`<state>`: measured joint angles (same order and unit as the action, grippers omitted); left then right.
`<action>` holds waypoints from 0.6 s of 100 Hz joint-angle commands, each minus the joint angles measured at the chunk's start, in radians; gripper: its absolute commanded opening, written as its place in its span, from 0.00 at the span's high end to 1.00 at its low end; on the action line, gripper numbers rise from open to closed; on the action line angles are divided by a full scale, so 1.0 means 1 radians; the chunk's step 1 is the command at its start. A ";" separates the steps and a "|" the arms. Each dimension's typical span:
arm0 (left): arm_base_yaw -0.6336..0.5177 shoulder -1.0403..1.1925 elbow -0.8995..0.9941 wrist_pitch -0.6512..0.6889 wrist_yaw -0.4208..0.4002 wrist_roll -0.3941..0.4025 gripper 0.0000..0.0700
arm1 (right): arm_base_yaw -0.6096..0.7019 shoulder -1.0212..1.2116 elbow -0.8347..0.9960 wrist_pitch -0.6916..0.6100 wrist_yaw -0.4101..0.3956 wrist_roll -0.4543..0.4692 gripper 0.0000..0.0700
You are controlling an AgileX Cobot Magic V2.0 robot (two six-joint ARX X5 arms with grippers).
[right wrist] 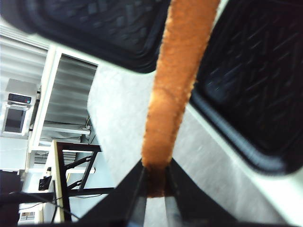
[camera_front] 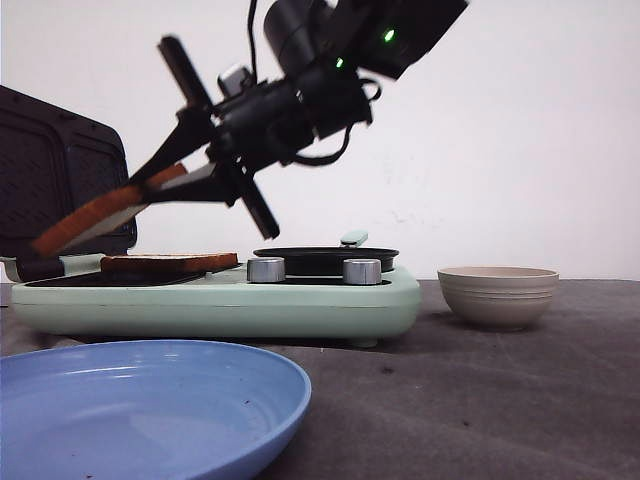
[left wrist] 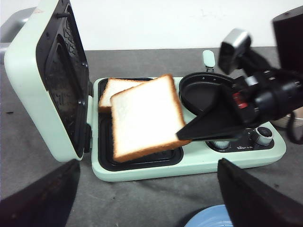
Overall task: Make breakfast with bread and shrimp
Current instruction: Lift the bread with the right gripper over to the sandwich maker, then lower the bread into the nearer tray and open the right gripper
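My right gripper (camera_front: pixel 165 185) is shut on one corner of a bread slice (camera_front: pixel 95 212), holding it tilted above the sandwich maker's black cooking tray (left wrist: pixel 105 146). In the left wrist view this held slice (left wrist: pixel 144 116) partly overlaps a second bread slice (left wrist: pixel 113 87) lying flat in the tray. In the right wrist view the golden crust (right wrist: pixel 177 85) is pinched between the right gripper (right wrist: pixel 156 182). My left gripper (left wrist: pixel 147 187) hangs open and empty, nearer than the maker. No shrimp is in view.
The mint-green sandwich maker (camera_front: pixel 300 300) has its lid (left wrist: pixel 42 80) standing open on the left. A small black pan (left wrist: pixel 201 90) and two knobs sit on its right half. A beige bowl (camera_front: pixel 498 295) stands to the right, a blue plate (camera_front: pixel 140 400) in front.
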<state>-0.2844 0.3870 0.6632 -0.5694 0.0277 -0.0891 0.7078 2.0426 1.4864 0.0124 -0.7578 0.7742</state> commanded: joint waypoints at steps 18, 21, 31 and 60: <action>-0.003 0.003 0.008 0.012 -0.003 0.008 0.26 | 0.018 0.082 0.080 0.017 0.029 -0.003 1.00; -0.003 0.003 0.008 0.013 -0.003 0.008 0.26 | 0.019 0.085 0.081 0.017 0.031 -0.002 1.00; -0.003 0.003 0.008 0.015 -0.003 0.008 0.26 | 0.022 0.090 0.081 0.013 0.034 -0.002 1.00; -0.003 0.003 0.008 0.015 -0.003 0.008 0.26 | 0.039 0.090 0.081 0.008 0.079 -0.021 0.99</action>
<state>-0.2844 0.3870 0.6632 -0.5674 0.0277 -0.0891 0.7341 2.1029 1.5421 0.0120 -0.6800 0.7708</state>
